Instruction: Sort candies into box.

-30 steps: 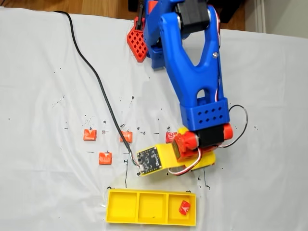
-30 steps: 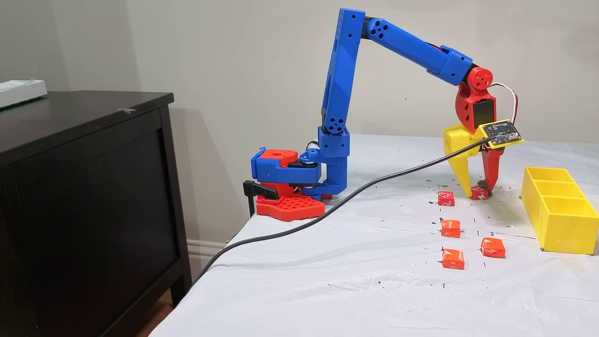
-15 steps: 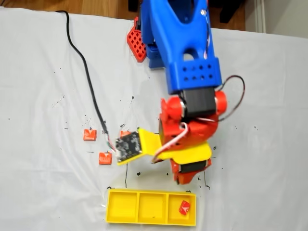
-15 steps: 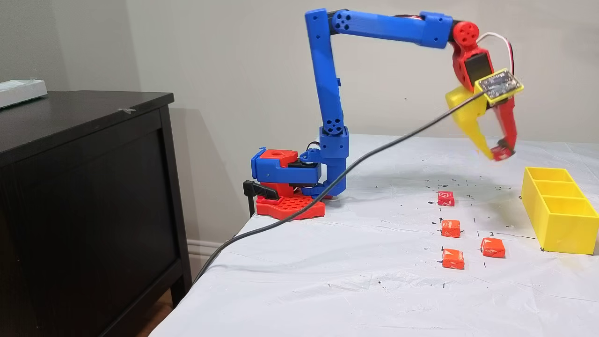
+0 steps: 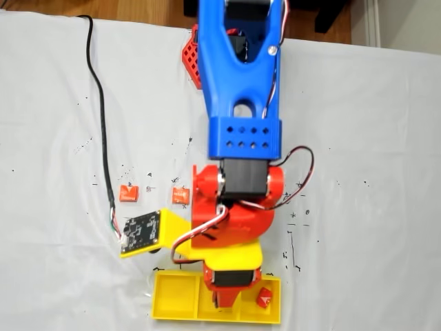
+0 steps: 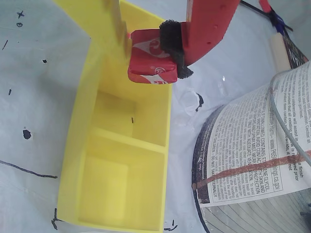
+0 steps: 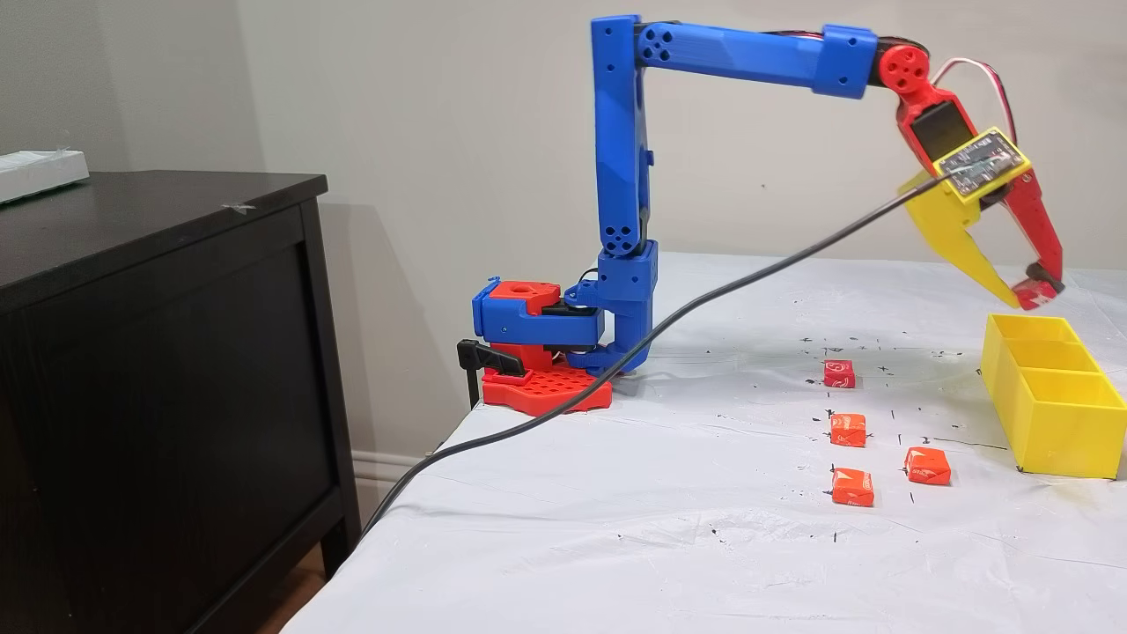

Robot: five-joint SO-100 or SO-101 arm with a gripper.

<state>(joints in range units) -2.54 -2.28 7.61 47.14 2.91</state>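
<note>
Just swung over from table, my claw (image 7: 1027,296) now hanging above yellow box (image 7: 1057,421), clamped on red candy (image 6: 151,57). One red candy already in end compartment (image 5: 264,297). Drop looks next.

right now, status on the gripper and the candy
Gripper shut on red candy, above the yellow box. One red candy in the end compartment. Nothing in the way.

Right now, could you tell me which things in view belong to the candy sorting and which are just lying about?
Job:
- gripper holding a red candy
- yellow box
- red candy in box
- loose candies

Lying about:
- black cable
- printed roll
- dark cabinet
</note>
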